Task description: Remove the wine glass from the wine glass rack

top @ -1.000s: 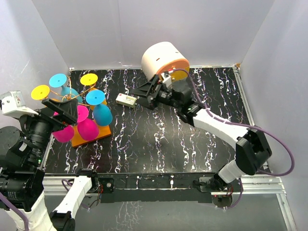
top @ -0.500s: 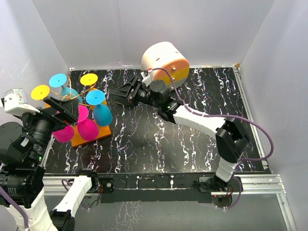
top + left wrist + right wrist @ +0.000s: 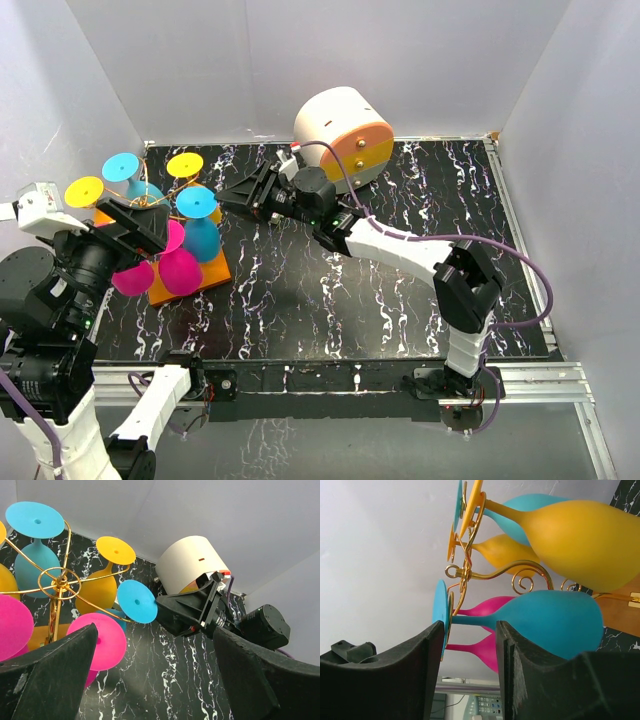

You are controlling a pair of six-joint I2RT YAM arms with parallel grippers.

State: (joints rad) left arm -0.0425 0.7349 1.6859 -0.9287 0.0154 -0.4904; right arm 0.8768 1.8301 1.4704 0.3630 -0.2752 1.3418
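On right-side hook of wine glass rack [image 3: 212, 272]: blue wine glass [image 3: 198, 236], hung foot-up, bowl down over orange base. Beside its stem: right hand [image 3: 470, 635], partly open, nothing clamped. Left of rack: left hand [image 3: 154, 632], spread wide, empty. Rack at left end of counter [image 3: 330, 300]
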